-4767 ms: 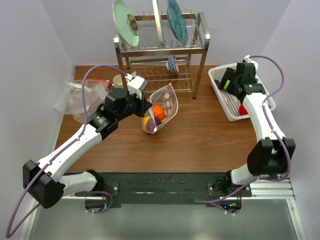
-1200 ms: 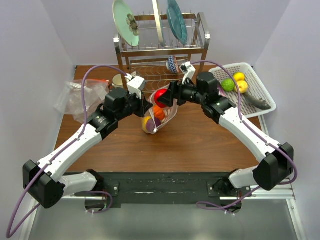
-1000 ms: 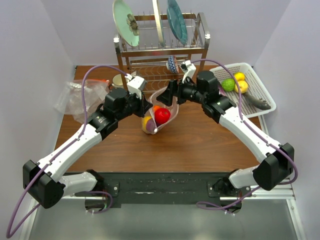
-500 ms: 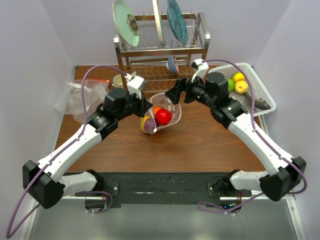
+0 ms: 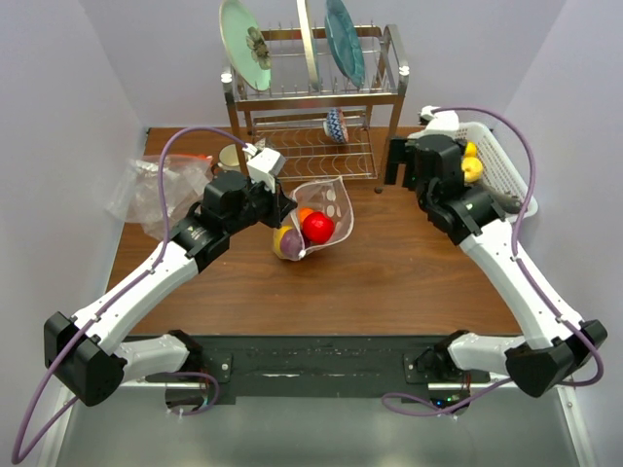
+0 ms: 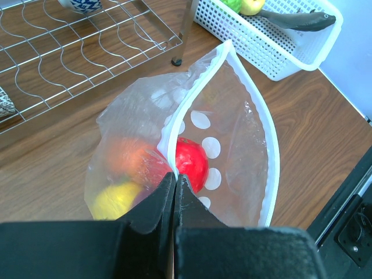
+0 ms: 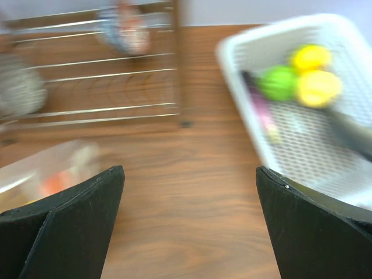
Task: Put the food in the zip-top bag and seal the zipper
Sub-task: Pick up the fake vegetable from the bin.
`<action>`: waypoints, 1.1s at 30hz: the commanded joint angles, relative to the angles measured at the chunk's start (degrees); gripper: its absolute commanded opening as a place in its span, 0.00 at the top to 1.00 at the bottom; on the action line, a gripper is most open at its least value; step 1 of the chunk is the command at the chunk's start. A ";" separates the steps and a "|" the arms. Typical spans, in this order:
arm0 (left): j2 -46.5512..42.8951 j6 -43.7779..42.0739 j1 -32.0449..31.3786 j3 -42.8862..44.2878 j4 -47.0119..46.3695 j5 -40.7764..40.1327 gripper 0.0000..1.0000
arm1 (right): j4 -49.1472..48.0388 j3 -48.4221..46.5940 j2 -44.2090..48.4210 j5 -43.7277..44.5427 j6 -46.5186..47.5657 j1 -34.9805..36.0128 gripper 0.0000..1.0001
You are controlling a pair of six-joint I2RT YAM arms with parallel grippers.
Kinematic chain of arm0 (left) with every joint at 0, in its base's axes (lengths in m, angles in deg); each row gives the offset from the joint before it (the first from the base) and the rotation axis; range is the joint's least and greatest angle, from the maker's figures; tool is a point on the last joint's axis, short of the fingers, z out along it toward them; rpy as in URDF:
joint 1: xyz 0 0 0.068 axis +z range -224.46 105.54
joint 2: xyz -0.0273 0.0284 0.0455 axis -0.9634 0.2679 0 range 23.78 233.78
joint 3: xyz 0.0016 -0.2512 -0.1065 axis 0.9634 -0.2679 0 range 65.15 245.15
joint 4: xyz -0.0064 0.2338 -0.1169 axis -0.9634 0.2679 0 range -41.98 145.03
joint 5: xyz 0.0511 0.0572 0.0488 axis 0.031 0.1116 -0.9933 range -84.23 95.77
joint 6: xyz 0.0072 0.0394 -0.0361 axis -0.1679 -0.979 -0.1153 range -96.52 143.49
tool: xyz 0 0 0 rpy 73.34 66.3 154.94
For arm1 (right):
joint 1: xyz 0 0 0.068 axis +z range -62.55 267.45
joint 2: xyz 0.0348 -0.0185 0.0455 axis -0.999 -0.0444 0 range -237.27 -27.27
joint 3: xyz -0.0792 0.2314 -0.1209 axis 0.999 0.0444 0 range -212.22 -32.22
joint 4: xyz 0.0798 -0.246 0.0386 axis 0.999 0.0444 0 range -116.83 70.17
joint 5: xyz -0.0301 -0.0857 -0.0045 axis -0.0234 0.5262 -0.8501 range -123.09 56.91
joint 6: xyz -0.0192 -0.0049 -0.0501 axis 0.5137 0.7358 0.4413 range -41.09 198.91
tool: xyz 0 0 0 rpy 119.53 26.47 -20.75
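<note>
Left claw [image 6: 175, 176] is pinched on the zipper [image 6: 269, 136], holding the zip-top bag [image 6: 238, 139] agape on the counter [image 6: 325, 116] with red, orange and yellow food [image 6: 192, 163] inside. Your right claw [image 7: 189, 170] is spread and empty near the basket [image 7: 232, 64]. That view is blurred, but green and yellow pieces seem to lie there. You're mid-loading: next, reach in and pick one.

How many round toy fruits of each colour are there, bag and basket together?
Yellow: 3
Red: 1
Orange: 1
Purple: 1
Green: 1
Total: 7
</note>
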 commanded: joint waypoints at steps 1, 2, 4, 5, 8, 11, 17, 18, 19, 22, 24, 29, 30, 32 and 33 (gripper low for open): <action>-1.70 -0.52 0.38 0.39 -2.04 0.32 1.00 | 5.08 -2.61 -1.37 10.23 1.46 -7.39 0.01; -1.79 -0.52 0.38 0.39 -2.13 0.32 1.00 | 4.82 -2.35 -1.72 8.13 1.20 -10.63 0.01; -1.70 -0.44 0.38 0.30 -2.13 0.41 1.00 | 4.47 -1.47 -2.86 6.71 0.15 -13.12 0.01; -1.79 -0.43 0.38 0.30 -2.04 0.49 1.00 | 4.03 -1.47 -3.39 4.61 -0.64 -15.48 0.01; -1.61 -0.35 0.38 0.13 -2.31 0.67 1.00 | 2.19 -1.38 -6.55 -1.71 -3.55 -19.96 0.01; -1.52 -0.35 0.38 0.21 -2.22 0.85 1.00 | -1.05 -0.94 -10.50 -9.26 -6.97 -24.72 0.01; -1.35 -0.43 0.38 0.04 -2.22 0.14 1.00 | -7.74 -0.59 -19.02 -18.87 -13.57 -33.16 0.03; -1.35 -0.52 0.38 0.04 -2.13 -0.12 1.00 | -7.92 -0.94 -20.34 -20.79 -14.62 -34.04 0.04; -1.26 -0.61 0.38 0.04 -2.04 -0.30 1.00 | -8.10 -1.29 -21.49 -21.59 -15.06 -35.79 0.05; -1.17 -0.61 0.38 0.04 -2.04 -0.39 1.00 | -10.03 -1.73 -25.53 -26.33 -16.29 -38.69 0.11; -1.00 -0.61 0.38 0.04 -2.04 -0.39 1.00 | -10.30 -2.43 -28.61 -29.58 -16.39 -39.93 0.11; -0.74 -0.43 0.38 0.04 -2.13 -0.21 1.00 | -11.97 -4.89 -34.59 -37.06 -14.98 -40.55 0.22; -0.73 -0.43 0.38 0.04 -2.13 -0.21 1.00 | -11.97 -5.42 -36.77 -37.77 -14.54 -40.55 0.23; -0.56 -0.43 0.38 0.13 -2.22 -0.12 1.00 | -11.62 -6.74 -38.98 -39.00 -14.10 -40.55 0.25; -0.56 -0.52 0.38 0.04 -2.13 -0.21 1.00 | -11.53 -7.26 -39.95 -39.44 -13.32 -40.55 0.25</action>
